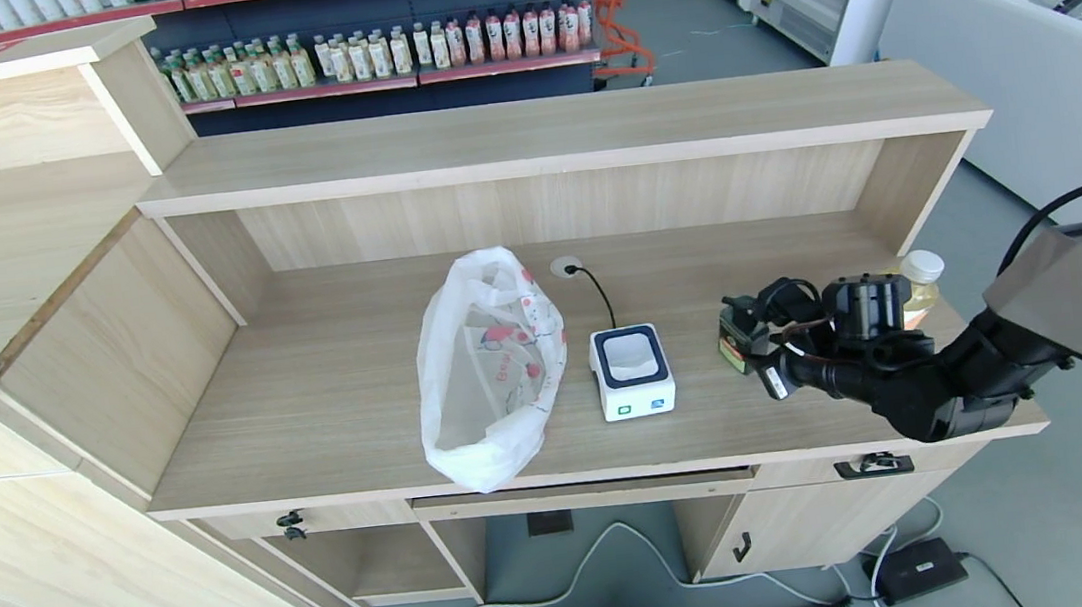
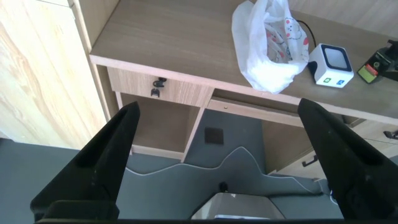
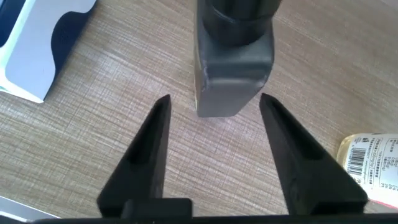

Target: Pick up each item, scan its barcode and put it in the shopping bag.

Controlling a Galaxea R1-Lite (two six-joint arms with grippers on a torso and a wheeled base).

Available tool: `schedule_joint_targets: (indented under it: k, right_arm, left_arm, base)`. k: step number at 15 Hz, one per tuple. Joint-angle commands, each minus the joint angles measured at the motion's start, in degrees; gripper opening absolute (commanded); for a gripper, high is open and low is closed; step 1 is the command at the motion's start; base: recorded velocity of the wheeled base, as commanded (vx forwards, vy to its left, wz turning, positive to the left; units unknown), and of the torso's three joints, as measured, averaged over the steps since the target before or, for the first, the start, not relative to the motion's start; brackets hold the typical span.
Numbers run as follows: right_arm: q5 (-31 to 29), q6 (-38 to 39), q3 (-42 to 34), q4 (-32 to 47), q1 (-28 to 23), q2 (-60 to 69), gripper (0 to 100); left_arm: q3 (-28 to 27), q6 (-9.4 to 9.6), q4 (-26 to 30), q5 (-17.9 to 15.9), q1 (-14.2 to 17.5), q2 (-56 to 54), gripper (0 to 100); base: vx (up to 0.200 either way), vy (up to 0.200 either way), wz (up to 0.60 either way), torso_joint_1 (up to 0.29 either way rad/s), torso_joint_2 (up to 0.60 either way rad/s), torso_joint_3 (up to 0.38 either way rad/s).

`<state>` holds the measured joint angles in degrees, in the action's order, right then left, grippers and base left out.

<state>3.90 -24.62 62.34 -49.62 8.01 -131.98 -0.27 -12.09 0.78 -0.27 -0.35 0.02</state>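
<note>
On the wooden counter (image 1: 330, 396) lies a white plastic shopping bag (image 1: 493, 369), mouth open, also seen in the left wrist view (image 2: 267, 43). To its right stands a small white barcode scanner (image 1: 630, 369) (image 2: 331, 64) (image 3: 37, 50). My right gripper (image 1: 744, 340) is low over the counter right of the scanner. It is open (image 3: 216, 99), and the near end of a dark item (image 3: 233, 74) with a green and red label (image 2: 368, 70) lies between its fingertips. My left gripper (image 2: 219, 107) hangs open with nothing in it, out in front of the counter's left end, above the floor.
A yellowish bottle with a white cap (image 1: 920, 276) (image 3: 367, 165) stands just behind the right gripper. The scanner's cable (image 1: 601, 302) runs back to a hole in the counter. A raised shelf (image 1: 563, 130) and side walls close in the back.
</note>
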Motion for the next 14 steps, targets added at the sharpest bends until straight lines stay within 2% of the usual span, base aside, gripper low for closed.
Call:
schedule_joint_targets:
  k: [1, 8, 14]
  right_arm:
    - [0.05, 0.81, -0.03, -0.13, -0.1, 0.49, 100]
    - [-0.12, 1.33, 0.94, -0.13, -1.07, 0.49, 100]
    - [0.49, 2.3, 7.0, 0.22, -0.63, -2.5, 100]
  left_arm:
    - [0.0, -0.04, 0.01, 0.0, 0.0, -0.02, 100]
    - [0.0, -0.04, 0.01, 0.0, 0.0, -0.02, 100]
    - [0.0, -0.04, 0.01, 0.0, 0.0, -0.02, 100]
  base:
    - [0.0, 0.0, 0.0, 0.0, 0.0, 0.0]
    - [0.0, 0.0, 0.0, 0.0, 0.0, 0.0]
    - [0.0, 0.0, 0.0, 0.0, 0.0, 0.0]
